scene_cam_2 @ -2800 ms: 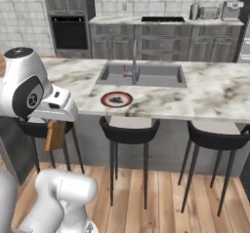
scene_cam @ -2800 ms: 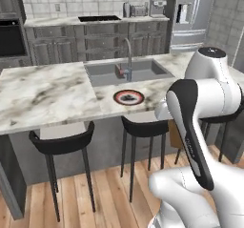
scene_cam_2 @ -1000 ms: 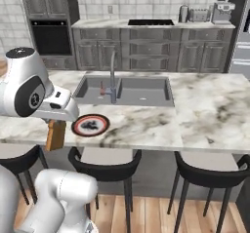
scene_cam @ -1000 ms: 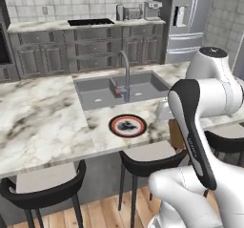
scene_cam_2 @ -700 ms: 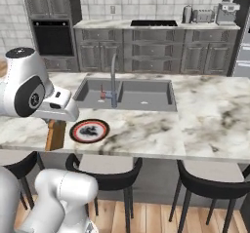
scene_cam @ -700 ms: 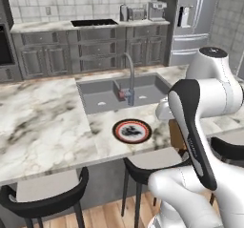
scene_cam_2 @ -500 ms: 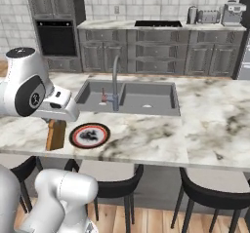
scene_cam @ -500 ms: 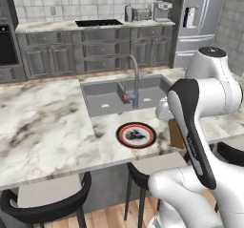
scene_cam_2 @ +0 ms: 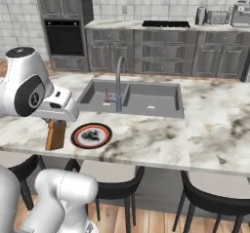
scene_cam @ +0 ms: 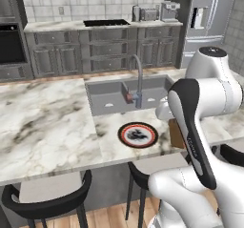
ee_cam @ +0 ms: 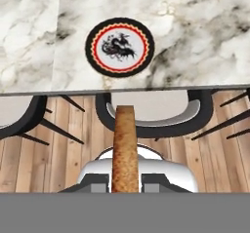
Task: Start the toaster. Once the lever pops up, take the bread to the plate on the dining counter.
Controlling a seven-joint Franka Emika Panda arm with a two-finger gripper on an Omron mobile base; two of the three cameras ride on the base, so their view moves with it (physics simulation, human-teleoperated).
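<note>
Grey shaker cabinets (scene_cam: 105, 50) line the far wall under a marble worktop with a black cooktop (scene_cam: 106, 22). White tile backsplash (scene_cam: 57, 5) above it. Built-in black oven (scene_cam_2: 65, 38) at the left end; steel fridge (scene_cam: 206, 19) at the right. Light wood plank floor (ee_cam: 63, 144). Black-framed stools with pale seats (scene_cam_2: 210, 198) tucked under the near bench. Even, flat lighting, soft shadows.
</note>
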